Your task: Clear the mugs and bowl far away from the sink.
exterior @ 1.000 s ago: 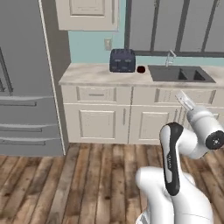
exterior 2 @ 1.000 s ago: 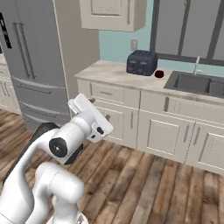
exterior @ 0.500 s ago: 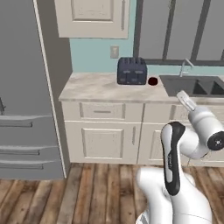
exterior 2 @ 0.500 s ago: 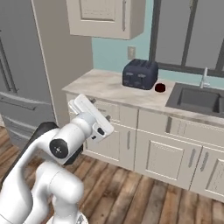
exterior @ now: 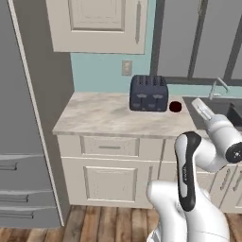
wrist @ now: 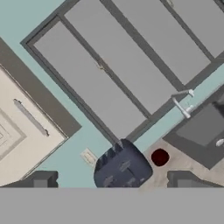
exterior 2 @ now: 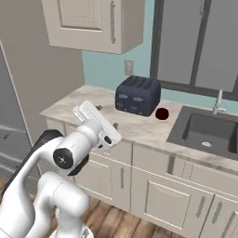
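Note:
A dark maroon mug (exterior: 175, 107) stands on the marble counter (exterior: 99, 117) just right of the navy toaster (exterior: 149, 93), between it and the dark sink (exterior 2: 207, 132) with its silver faucet (exterior 2: 217, 101). From the hand camera the mug (wrist: 159, 157) sits beside the toaster (wrist: 122, 168), far ahead of my gripper (wrist: 113, 179). Its fingertips (wrist: 41, 179) stand wide apart with nothing between them, so it is open. The hand (exterior 2: 97, 122) hovers in front of the counter's edge, well short of the mug (exterior 2: 161, 113). The orange mug and the bowl are out of view.
A grey fridge (exterior: 19, 142) stands left of the counter. An upper cabinet (exterior: 99, 23) hangs above it, and a window (exterior 2: 200, 42) is behind the sink. A wall outlet (exterior: 126, 67) sits above the toaster. Drawers and doors (exterior: 108, 179) front the counter.
The whole scene has grown and shifted: the base has driven closer to the counter. The arm keeps the same pose, and the mug and toaster have not moved on the counter.

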